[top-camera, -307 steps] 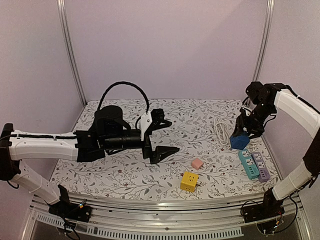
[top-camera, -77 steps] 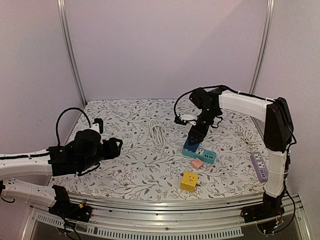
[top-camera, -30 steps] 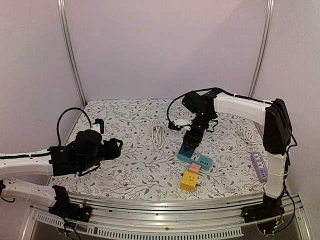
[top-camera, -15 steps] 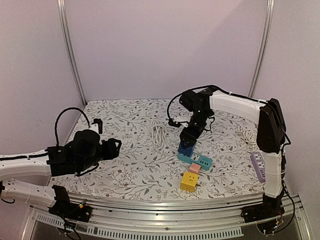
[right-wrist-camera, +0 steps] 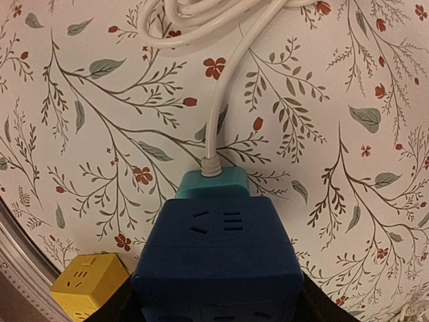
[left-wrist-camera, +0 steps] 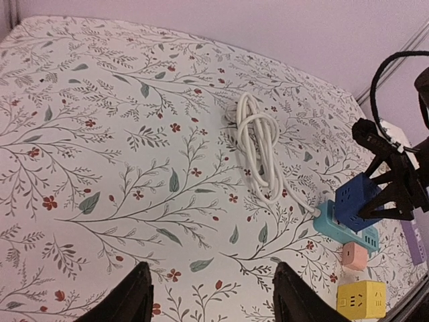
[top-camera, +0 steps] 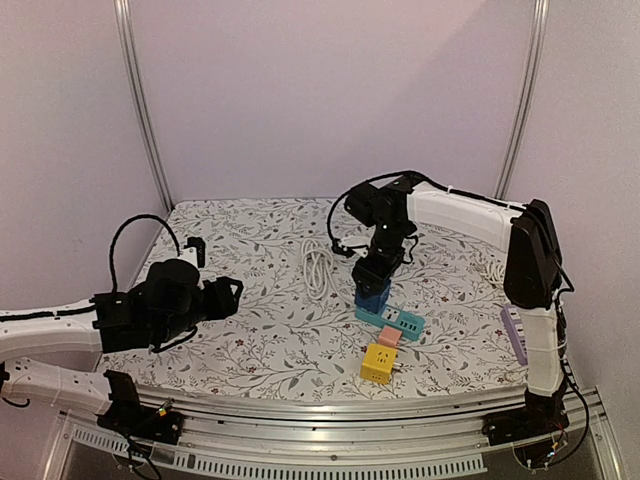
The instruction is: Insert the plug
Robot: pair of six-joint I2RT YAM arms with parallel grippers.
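A dark blue cube plug [top-camera: 372,291] is held between the fingers of my right gripper [top-camera: 376,272], which is shut on its sides. The cube stands over the cord end of the teal power strip [top-camera: 398,322]. In the right wrist view the blue cube plug [right-wrist-camera: 221,258] fills the lower middle, with the teal strip's end [right-wrist-camera: 211,182] and its white cord [right-wrist-camera: 226,94] showing beyond it. Whether the cube is seated in the strip, I cannot tell. My left gripper [left-wrist-camera: 211,290] hovers open and empty over the mat at the left, far from the blue cube plug [left-wrist-camera: 353,200].
A yellow cube socket [top-camera: 378,362] and a small pink cube [top-camera: 389,338] lie just in front of the teal strip. The coiled white cord [top-camera: 318,266] lies to the strip's left. A purple power strip [top-camera: 515,336] sits by the right arm's base.
My right arm has swung well to the left, carrying the blue cube left and down over the teal strip's cord end. The left arm has moved left and down.
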